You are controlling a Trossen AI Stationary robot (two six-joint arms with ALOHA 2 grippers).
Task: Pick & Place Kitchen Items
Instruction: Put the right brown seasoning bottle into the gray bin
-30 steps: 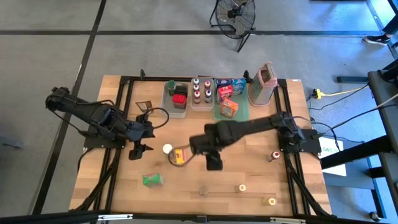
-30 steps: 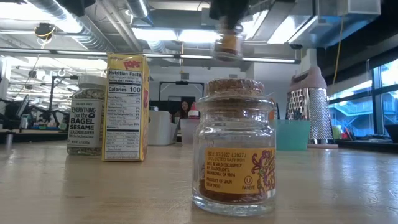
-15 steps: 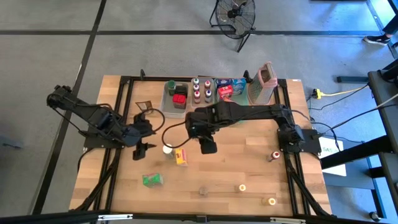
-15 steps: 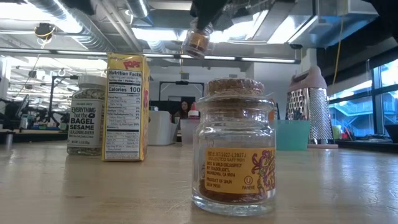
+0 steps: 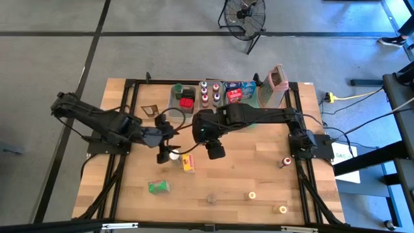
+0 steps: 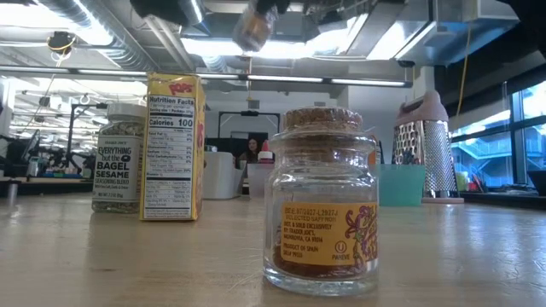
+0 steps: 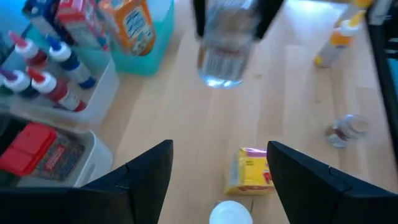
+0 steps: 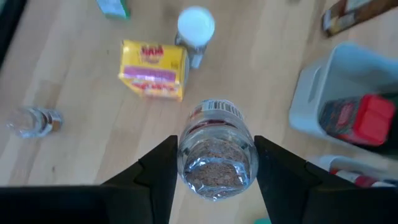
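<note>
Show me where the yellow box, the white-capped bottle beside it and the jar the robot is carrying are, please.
yellow box (image 8: 153, 70): right wrist view, on its printed top face.
white-capped bottle (image 8: 196, 25): right wrist view, on its round white cap.
jar (image 8: 216, 163): right wrist view, on its clear base, between the right gripper's fingers.

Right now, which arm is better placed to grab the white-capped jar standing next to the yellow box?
Left, most likely. The left gripper hovers open right beside the white-capped jar, its fingers framing it. The right gripper is shut on a glass spice jar, so it is busy.
</note>
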